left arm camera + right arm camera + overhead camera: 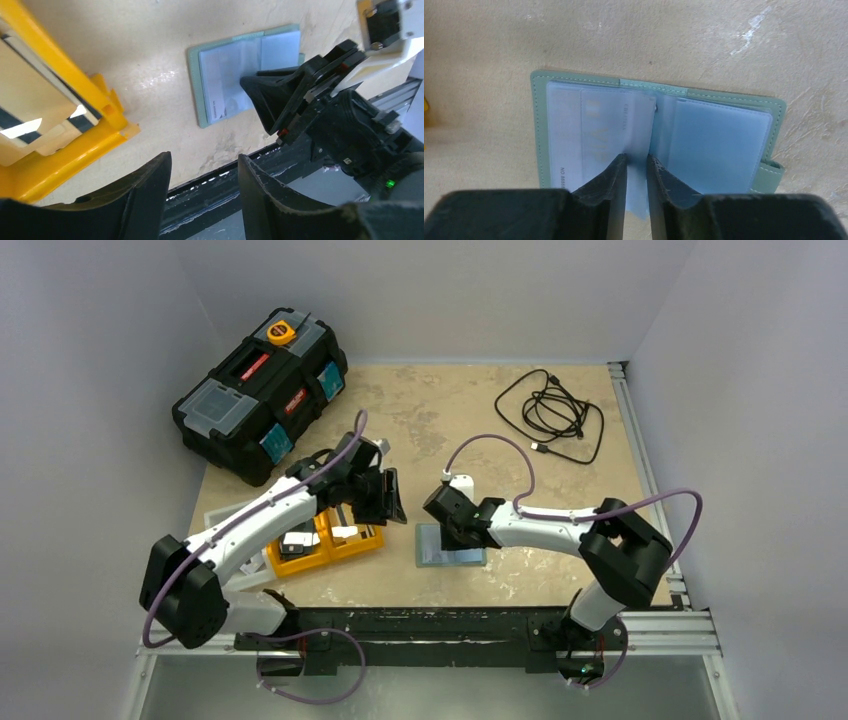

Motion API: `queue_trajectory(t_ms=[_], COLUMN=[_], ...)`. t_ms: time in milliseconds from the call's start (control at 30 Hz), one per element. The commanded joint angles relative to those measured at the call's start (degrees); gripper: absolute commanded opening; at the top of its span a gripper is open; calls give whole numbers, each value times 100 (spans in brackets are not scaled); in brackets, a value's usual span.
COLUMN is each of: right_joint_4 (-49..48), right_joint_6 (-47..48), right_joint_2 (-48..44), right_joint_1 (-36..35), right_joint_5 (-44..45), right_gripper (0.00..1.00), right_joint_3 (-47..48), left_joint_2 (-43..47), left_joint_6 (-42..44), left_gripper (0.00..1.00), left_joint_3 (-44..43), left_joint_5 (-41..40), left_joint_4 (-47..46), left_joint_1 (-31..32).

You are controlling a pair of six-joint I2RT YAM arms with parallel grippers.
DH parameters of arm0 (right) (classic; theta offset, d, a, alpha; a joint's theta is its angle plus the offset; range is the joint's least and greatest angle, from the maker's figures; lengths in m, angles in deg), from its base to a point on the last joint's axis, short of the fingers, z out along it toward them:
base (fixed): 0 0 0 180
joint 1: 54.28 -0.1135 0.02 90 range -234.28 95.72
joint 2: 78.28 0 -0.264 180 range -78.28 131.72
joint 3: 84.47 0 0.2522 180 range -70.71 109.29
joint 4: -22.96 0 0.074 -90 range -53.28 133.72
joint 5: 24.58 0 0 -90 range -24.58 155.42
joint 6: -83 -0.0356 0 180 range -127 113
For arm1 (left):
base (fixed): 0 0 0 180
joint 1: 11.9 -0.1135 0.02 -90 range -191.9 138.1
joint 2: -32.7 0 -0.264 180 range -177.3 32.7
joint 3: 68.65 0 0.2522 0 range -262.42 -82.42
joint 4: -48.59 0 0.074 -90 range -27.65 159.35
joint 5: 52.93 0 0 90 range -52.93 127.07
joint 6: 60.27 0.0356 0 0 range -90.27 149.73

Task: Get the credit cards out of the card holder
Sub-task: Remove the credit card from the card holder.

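Your right gripper [636, 160] stands over the open card holder [719, 145], which lies flat on the mottled beige table [450, 410], just in front of the right arm's wrist and to the right of the orange tray [300, 568]. The grey-green wallet is spread with its pale blue lining up and its tab closure sticking out at one side. A credit card [589, 130] with a line of printed numbers sits behind the clear pocket of one page.

The two black fingers of your right claw are drawn close together on either side of a clear sleeve [639, 125] that rises from the spine. From the wrist view you cannot tell whether they pinch that leaf or only flank it.

Your left gripper [205, 160] hangs off the table by the right edge of the orange tray, and its jaws are apart with nothing between them. In its wrist view the card holder lies well beyond its fingertips, with the right claw's tip over the middle of the wallet. Pale cards [30, 100], one showing a dark stripe, lie in the tray.

At the far left corner of the table sits a black toolbox [260, 395] with an orange tape measure on its lid. A black cable [550, 410] is coiled loosely at the far right.
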Motion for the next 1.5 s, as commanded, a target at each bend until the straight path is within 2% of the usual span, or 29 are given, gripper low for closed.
queue_trajectory(t_ms=[0,133,400,700,933,1167,1300,1467], right_joint_4=[-75,-302,-1096,-1759,-1865,-1919,-1936,-1861], right_joint_6=[-96,-100,5,32,22,18,18,31], right_joint_2=[-268,-464,-806,-887,-845,-844,-859,-1011], right_joint_1=[131,269,783,1059,1102,1133,1144,1144], right_joint_5=[148,-21,-826,-1522,-1614,-1663,-1676,-1658], right_gripper=[16,9,0,0,0,0,0,0], right_joint_3=[-236,-502,-1228,-1678,-1752,-1796,-1802,-1768], left_joint_2=[-377,-901,-1782,-2453,-2858,-3110,-3213,-3182], left_joint_6=[-145,-300,-594,-833,-967,-1122,-1185,-1279], left_gripper=[47,39,37,36,35,30,23,6], left_joint_3=[-168,-297,-455,-525,-503,-488,-539,-500], left_joint_5=[238,393,876,1143,1216,1182,1160,963], left_joint_4=[-491,-773,-1455,-1970,-2164,-2248,-2269,-2216], left_joint_1=[277,537,768,917,981,1016,1060,1075])
